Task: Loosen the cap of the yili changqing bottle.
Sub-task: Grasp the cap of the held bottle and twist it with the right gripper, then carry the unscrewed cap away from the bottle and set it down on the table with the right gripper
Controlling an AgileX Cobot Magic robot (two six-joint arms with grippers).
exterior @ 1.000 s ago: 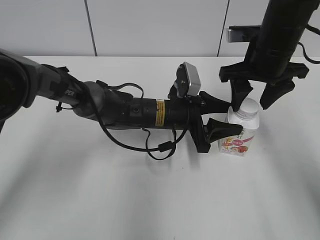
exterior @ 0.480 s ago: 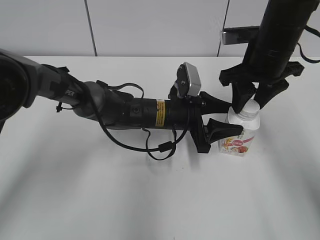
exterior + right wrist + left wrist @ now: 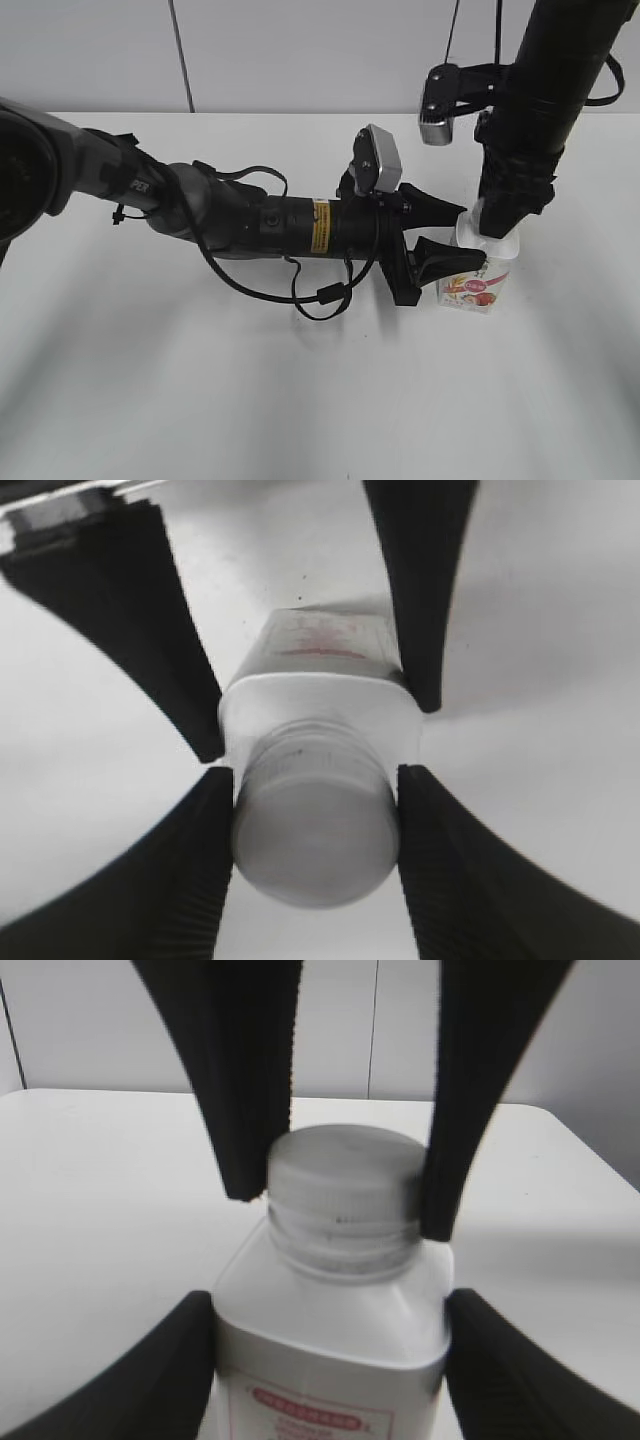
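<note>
White tabletop [image 3: 200, 400], pale panelled wall behind; one item standing on it. Item: yili changqing bottle [image 3: 478, 275], upright, long axis vertical, red-pink label low on its front, held from two directions. Left pincer [image 3: 462, 242]: reaches in level along the tabletop from the bottle's left, closed on the bottle body just below the shoulders, one finger on each flank, as the left wrist view shows at its lower corners. Right pincer [image 3: 315, 820]: hangs straight down over the bottle, so the cap [image 3: 345, 1175] lies directly between its fingertips, which press the cap's ribbed wall on opposite sides; closed on the cap. Axis of the right pincer and axis of the bottle appear to coincide, which is the relation a twist about the vertical depends on; the right arm is the one on the cap, the left serves as brace. Change against one second ago: the right pincer then stood spread wide above the cap; half a second ago, narrower; now shut on it, wrist turned, camera housing swung round to the upper left.
</note>
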